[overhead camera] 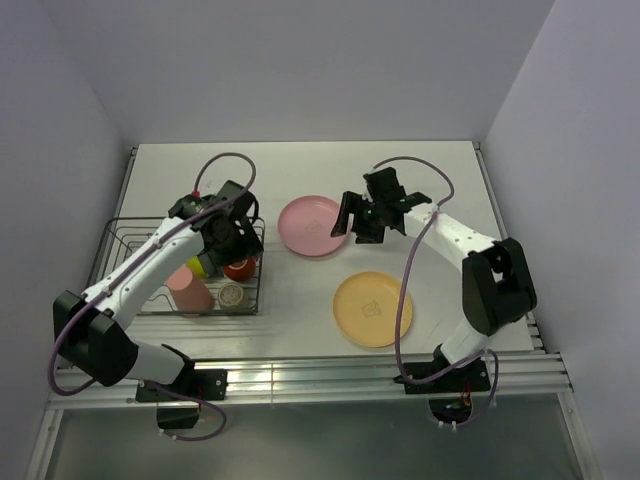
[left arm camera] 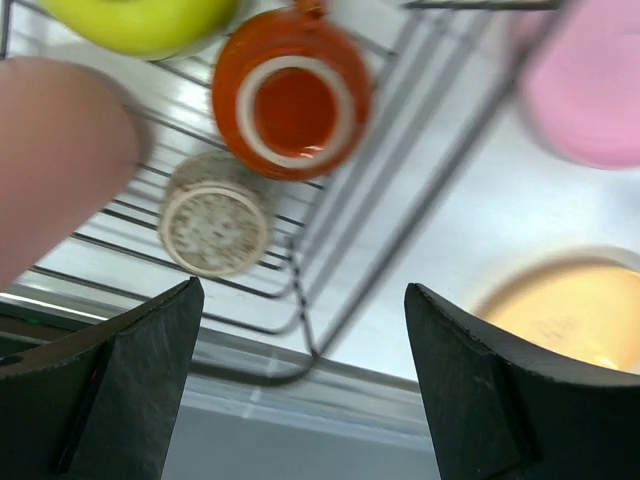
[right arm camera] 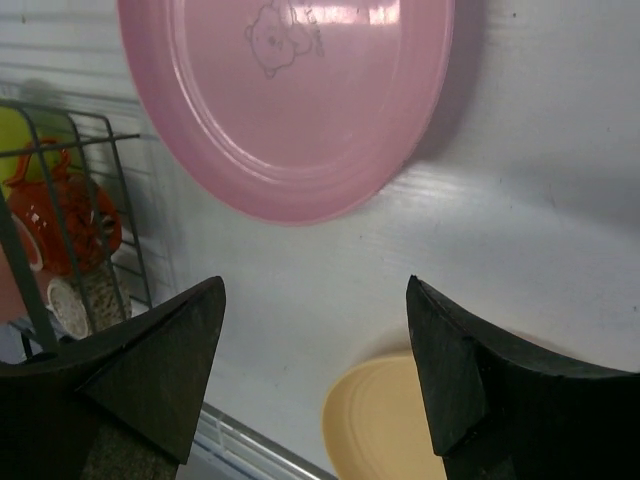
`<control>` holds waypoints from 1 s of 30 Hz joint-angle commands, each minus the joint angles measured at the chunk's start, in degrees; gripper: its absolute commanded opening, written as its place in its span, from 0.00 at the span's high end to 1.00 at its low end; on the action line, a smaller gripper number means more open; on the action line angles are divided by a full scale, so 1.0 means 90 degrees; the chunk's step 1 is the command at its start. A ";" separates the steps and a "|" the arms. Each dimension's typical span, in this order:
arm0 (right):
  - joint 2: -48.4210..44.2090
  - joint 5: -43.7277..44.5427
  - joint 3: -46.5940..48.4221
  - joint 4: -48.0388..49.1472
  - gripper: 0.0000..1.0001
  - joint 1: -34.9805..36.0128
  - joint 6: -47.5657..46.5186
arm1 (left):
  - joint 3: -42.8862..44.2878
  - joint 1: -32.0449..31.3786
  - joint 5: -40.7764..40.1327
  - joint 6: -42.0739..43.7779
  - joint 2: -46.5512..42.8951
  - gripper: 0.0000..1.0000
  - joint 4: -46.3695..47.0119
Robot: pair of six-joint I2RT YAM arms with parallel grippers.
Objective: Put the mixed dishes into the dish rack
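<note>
Left gripper (left arm camera: 303,295) hung over the rectangular dark wire dish rack (overhead camera: 120,225), jaws spread wide, gripping nothing. Four pieces sat in the rack: the lime-green bowl (left arm camera: 140,20), the small red-orange mug (left arm camera: 290,95), the tiny beige-grey cup (left arm camera: 213,213) and the salmon-pink cup (overhead camera: 189,289). Out on the white table (overhead camera: 420,170), the round pink plate (overhead camera: 313,225) and the yellow-orange plate (overhead camera: 372,308) lay flat, apart. Right gripper (right arm camera: 315,290) hovered by the pink plate's right edge, jaws parted too, empty.

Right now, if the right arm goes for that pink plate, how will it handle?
The pink plate looks stiff and light, likely moulded plastic given its glossy sheen. It lies flat on the table, so its low rim probably gives little to pinch; it may slide when nudged.
</note>
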 commanded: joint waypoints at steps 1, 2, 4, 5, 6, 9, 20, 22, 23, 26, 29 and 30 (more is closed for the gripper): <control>0.0524 -0.0057 0.0434 0.0442 0.20 -0.0049 -0.0067 | 0.0913 -0.0027 0.0256 -0.0167 -0.0386 0.13 -0.0552; 0.0643 -0.0009 0.0503 0.0472 0.21 -0.0049 -0.0097 | 0.1108 -0.0027 0.0354 -0.0167 -0.0406 0.13 -0.0669; 0.0945 0.0187 0.0669 0.0491 0.24 -0.0068 -0.0058 | 0.1665 -0.0027 0.0569 -0.0235 -0.0454 0.13 -0.0777; 0.1014 0.0235 0.0699 0.0550 0.25 -0.0068 -0.0029 | 0.1851 -0.0027 0.0889 -0.0274 -0.0484 0.13 -0.0797; 0.1063 0.0303 0.0709 0.0657 0.26 -0.0068 0.0020 | 0.2191 -0.0037 0.1066 -0.0333 -0.0503 0.14 -0.0836; 0.1259 0.0596 0.0728 0.0891 0.28 -0.0068 0.0040 | 0.2709 -0.0037 0.1653 -0.0635 -0.0601 0.15 -0.0778; 0.2362 0.1632 0.1831 0.0716 0.57 -0.0107 -0.0146 | 0.2829 -0.0017 0.3362 -0.2052 -0.1109 0.17 0.0150; 0.2479 0.1613 0.1890 0.0696 0.57 -0.0107 -0.0117 | 0.2917 -0.0017 0.3411 -0.2111 -0.1099 0.17 0.0092; 0.2509 0.1564 0.1871 0.0774 0.57 -0.0107 -0.0107 | 0.2936 -0.0007 0.3431 -0.2120 -0.1099 0.17 0.0005; 0.2675 0.1671 0.1949 0.0697 0.58 -0.0088 -0.0048 | 0.2927 -0.0017 0.3480 -0.2228 -0.1177 0.18 -0.0006; 0.2685 0.1769 0.1832 0.0852 0.59 -0.0068 -0.0068 | 0.2781 -0.0017 0.3509 -0.2267 -0.1314 0.18 -0.0015; 0.2675 0.1721 0.1784 0.0930 0.59 -0.0068 -0.0077 | 0.2732 -0.0007 0.3519 -0.2277 -0.1343 0.18 -0.0016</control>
